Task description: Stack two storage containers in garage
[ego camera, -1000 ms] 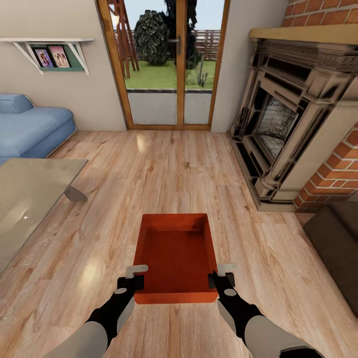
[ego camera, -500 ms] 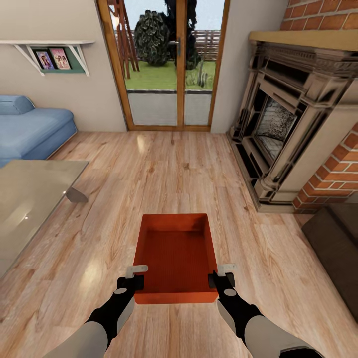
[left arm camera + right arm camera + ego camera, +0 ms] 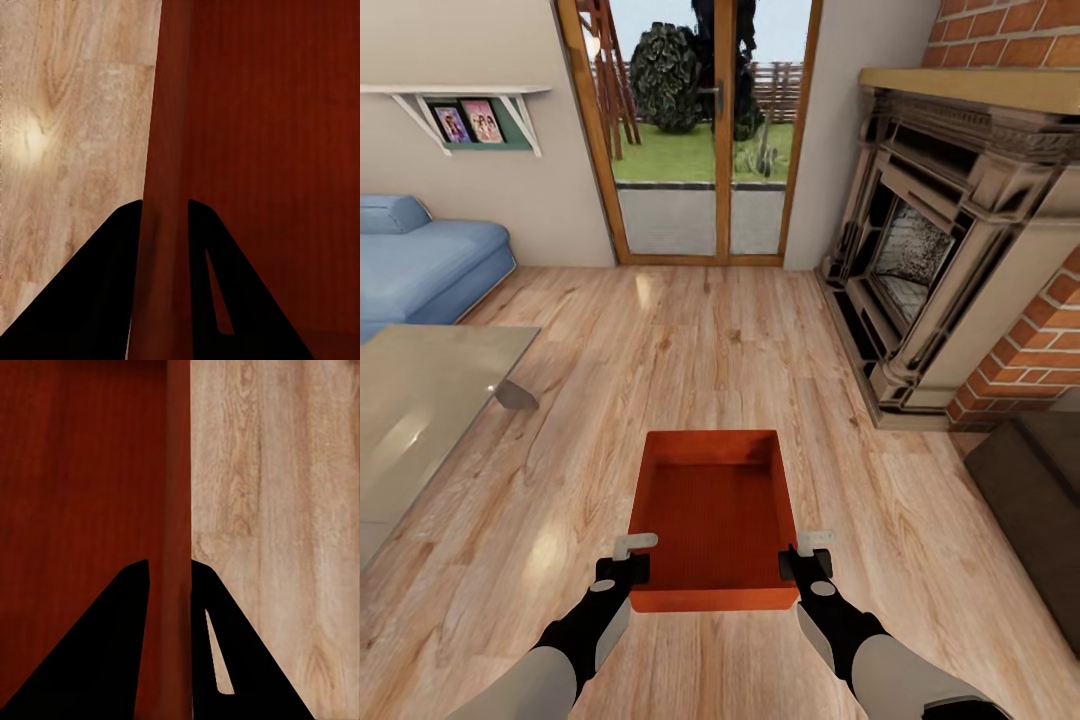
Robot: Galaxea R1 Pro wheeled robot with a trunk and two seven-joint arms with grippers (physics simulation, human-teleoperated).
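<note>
Light wood planks of the living room floor [image 3: 690, 340] run ahead to glass doors [image 3: 700, 130], so the carry to the garage is barely underway. One storage container [image 3: 715, 510] hangs between two grippers: left gripper [image 3: 623, 568] and right gripper [image 3: 803, 562] each pinch a side wall. Next, the base must likely turn and drive out.
</note>
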